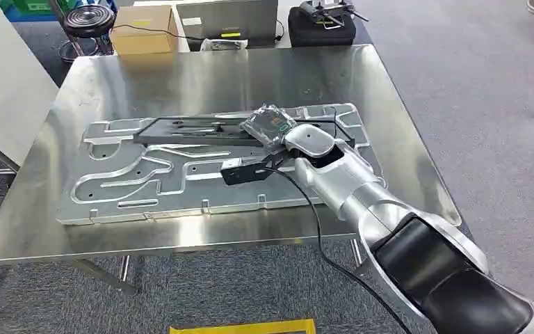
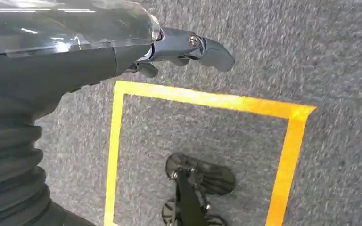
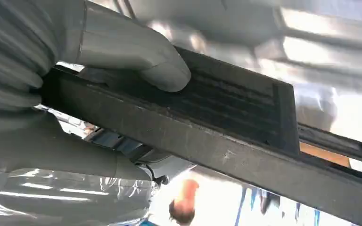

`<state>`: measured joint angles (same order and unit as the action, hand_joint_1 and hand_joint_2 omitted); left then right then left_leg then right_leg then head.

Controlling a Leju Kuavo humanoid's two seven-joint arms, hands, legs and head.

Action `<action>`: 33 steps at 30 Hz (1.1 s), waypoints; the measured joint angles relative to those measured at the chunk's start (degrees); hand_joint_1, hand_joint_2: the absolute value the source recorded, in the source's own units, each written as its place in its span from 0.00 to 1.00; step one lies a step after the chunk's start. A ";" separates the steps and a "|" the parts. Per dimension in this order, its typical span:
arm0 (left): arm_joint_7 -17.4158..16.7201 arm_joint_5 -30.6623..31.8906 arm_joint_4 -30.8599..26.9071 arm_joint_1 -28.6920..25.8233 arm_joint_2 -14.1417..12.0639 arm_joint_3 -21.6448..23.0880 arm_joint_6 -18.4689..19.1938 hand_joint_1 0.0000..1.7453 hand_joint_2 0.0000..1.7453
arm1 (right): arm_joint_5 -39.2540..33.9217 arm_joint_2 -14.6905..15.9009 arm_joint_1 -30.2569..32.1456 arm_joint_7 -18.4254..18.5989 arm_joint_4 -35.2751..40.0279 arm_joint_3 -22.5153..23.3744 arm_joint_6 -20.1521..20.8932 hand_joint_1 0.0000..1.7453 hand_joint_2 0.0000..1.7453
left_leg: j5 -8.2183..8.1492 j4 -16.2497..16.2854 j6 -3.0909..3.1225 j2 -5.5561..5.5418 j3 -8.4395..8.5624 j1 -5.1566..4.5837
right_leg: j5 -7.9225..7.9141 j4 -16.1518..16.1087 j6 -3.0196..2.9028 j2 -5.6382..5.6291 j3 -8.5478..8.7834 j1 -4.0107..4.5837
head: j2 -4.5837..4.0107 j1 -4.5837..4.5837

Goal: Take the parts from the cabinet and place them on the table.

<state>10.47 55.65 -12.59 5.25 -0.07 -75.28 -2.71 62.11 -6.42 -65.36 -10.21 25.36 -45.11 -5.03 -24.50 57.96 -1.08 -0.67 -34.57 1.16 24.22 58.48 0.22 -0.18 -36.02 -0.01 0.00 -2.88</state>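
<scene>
So the dark flat part (image 1: 201, 129) is being gripped by the right hand (image 1: 271, 129), thumb pressed on top, low over the silver plate (image 1: 111, 188) on the table (image 1: 389, 104). Left hand (image 2: 188, 47) is hung over the carpet, nothing held, fingers loosely extended. Setting down and letting go looks called for next.

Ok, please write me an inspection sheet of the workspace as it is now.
Surface: shiny steel table, bare at far half.
Job's things: long dark flat metal part held over large silver machined aluminium plate.
Clutter: nothing seen on table.
Hands: right hand grips the dark part, thumb pressed on it; left hand hangs over floor, holding nothing.
Cables: black cable along right arm.
Surroundings: cardboard box, black stool, yellow floor tape.
</scene>
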 joint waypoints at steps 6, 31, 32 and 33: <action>1.03 0.39 0.13 -0.21 0.07 0.09 0.30 0.00 1.00 | 1.25 -0.50 1.06 0.07 -3.85 -3.28 2.16 1.00 1.00 | -7.92 16.78 -1.10 0.35 -7.86 0.20 | -0.22 -1.18 -1.63 0.09 1.05 -0.30 | 0.00 -0.02; 5.07 0.00 0.20 -0.05 0.83 0.15 -3.89 0.00 0.00 | 1.77 -0.61 6.32 -3.13 -7.22 -4.79 -6.75 0.00 0.00 | 0.96 -0.26 0.06 0.55 -0.05 -0.07 | 0.98 -0.86 -0.65 -0.09 2.47 0.42 | 0.00 0.00; 5.29 0.20 0.20 -0.01 0.83 0.15 -3.98 0.00 0.00 | 1.64 -0.90 6.40 -3.32 -7.22 -4.70 -6.97 0.00 0.00 | 0.64 0.09 -0.15 0.53 -0.31 -0.06 | 0.40 -1.80 -1.02 0.03 2.92 -0.40 | 0.00 -0.02; 5.48 0.37 0.20 -0.06 0.83 0.15 -4.02 0.00 0.00 | 1.45 -1.03 6.51 -3.58 -7.22 -4.55 -7.36 0.00 0.00 | -0.70 1.71 -0.28 0.56 -0.80 -0.07 | 0.24 -2.11 -1.33 0.16 3.11 -0.23 | 0.00 0.00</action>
<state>15.96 56.02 -12.39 5.19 0.76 -75.12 -6.73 63.56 -7.45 -58.85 -13.79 18.14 -49.66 -12.39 -25.20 59.67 -1.35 -0.11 -35.37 1.09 24.45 56.38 -1.11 -0.03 -32.92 -0.24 0.00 -2.89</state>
